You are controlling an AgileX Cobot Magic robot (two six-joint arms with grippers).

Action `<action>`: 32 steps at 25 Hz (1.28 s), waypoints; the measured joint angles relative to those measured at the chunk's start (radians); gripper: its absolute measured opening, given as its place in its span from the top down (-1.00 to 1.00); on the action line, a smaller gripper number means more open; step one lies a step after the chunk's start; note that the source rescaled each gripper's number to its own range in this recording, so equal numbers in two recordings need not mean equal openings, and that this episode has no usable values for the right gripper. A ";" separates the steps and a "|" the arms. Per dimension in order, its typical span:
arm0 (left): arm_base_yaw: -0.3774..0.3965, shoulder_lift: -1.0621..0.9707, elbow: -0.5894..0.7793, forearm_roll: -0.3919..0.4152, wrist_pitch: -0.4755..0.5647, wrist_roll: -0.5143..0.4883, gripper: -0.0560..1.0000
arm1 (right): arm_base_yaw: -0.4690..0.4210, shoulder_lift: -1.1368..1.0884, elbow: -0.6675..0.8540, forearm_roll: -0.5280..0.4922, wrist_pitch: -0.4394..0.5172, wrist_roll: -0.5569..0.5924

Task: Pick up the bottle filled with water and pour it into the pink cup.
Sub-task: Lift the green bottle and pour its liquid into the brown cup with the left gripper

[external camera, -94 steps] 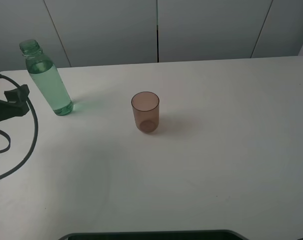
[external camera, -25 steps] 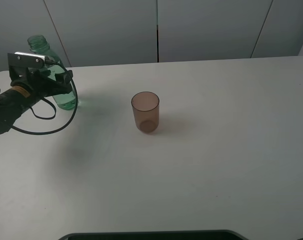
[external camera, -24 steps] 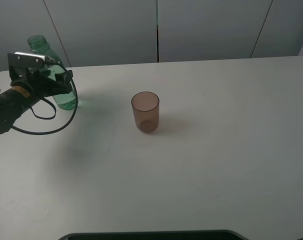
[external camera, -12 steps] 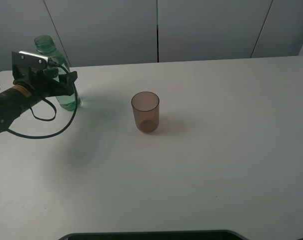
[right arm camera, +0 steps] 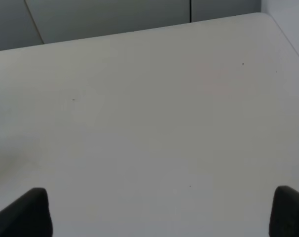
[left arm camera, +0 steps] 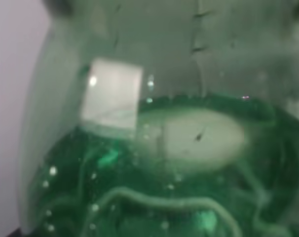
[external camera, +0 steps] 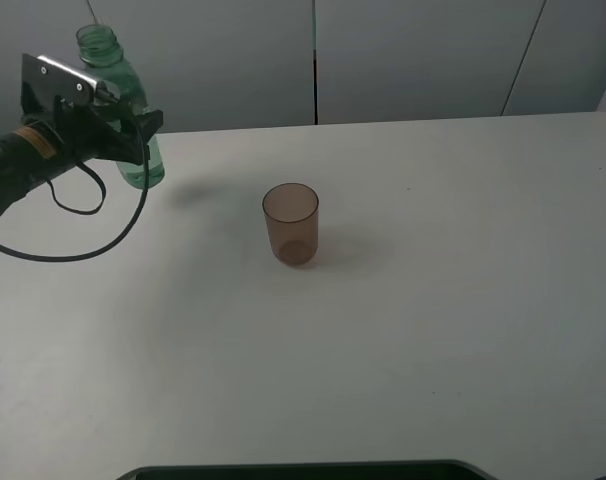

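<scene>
The green-tinted bottle, uncapped and part full of water, hangs upright above the table at the far left. My left gripper is shut around its lower body. In the left wrist view the bottle fills the picture and the fingers are hidden. The pink cup stands upright and empty near the middle of the table, to the right of the bottle and apart from it. My right gripper is open and empty over bare table; it does not show in the exterior view.
The white table stretches to the right of the cup. A black cable loops from my left arm over the table's left part. A grey panelled wall stands behind the far edge. A dark edge lies at the front.
My left gripper has closed on the bottle and lifted it off the table, moving up and slightly right. The cup has not moved.
</scene>
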 joint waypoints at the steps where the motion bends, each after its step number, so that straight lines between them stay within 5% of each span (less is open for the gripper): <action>1: 0.000 0.000 -0.022 0.041 0.034 -0.010 0.88 | 0.000 0.000 0.000 0.000 0.000 0.000; 11: -0.026 0.000 -0.181 0.283 0.142 -0.035 0.88 | 0.000 0.000 0.000 0.000 0.000 0.000; 21: -0.192 0.000 -0.228 0.299 0.278 0.212 0.88 | 0.000 0.000 0.000 0.000 0.000 0.000; 32: -0.214 0.000 -0.228 0.299 0.320 0.413 0.88 | 0.000 0.000 0.000 0.000 0.000 0.000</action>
